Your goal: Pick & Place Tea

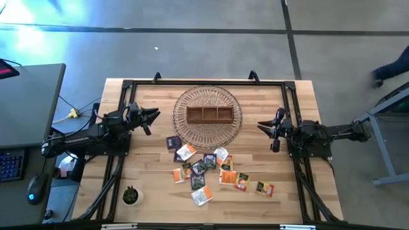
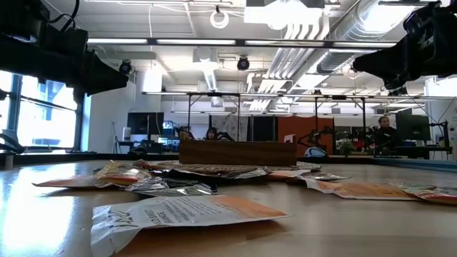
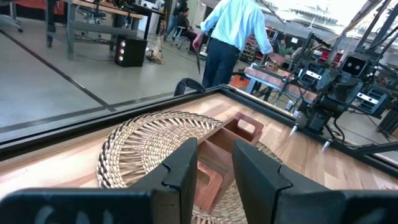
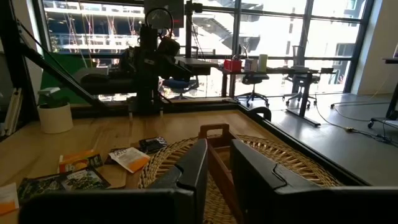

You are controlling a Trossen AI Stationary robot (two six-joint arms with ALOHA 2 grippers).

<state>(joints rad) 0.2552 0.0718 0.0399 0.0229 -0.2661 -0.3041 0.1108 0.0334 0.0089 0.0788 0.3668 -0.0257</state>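
Several small tea sachets (image 1: 211,169) in orange, white, green and dark purple lie flat and scattered on the wooden table, between its middle and its near edge. They also show in the right wrist view (image 4: 127,158). Beyond them a round wicker basket (image 1: 192,131) holds a brown wooden three-compartment box (image 1: 209,115). My left gripper (image 1: 155,116) hovers level at the basket's left side, open, fingers (image 3: 183,165) bare. My right gripper (image 1: 261,126) hovers level at the basket's right side, open too, nothing between its fingers (image 4: 196,165).
A small potted plant (image 1: 131,195) stands near the table's near left corner. A black frame (image 1: 204,83) runs along the table's far edge and sides. Beyond the table a person in a light blue shirt (image 3: 233,37) stands in the room.
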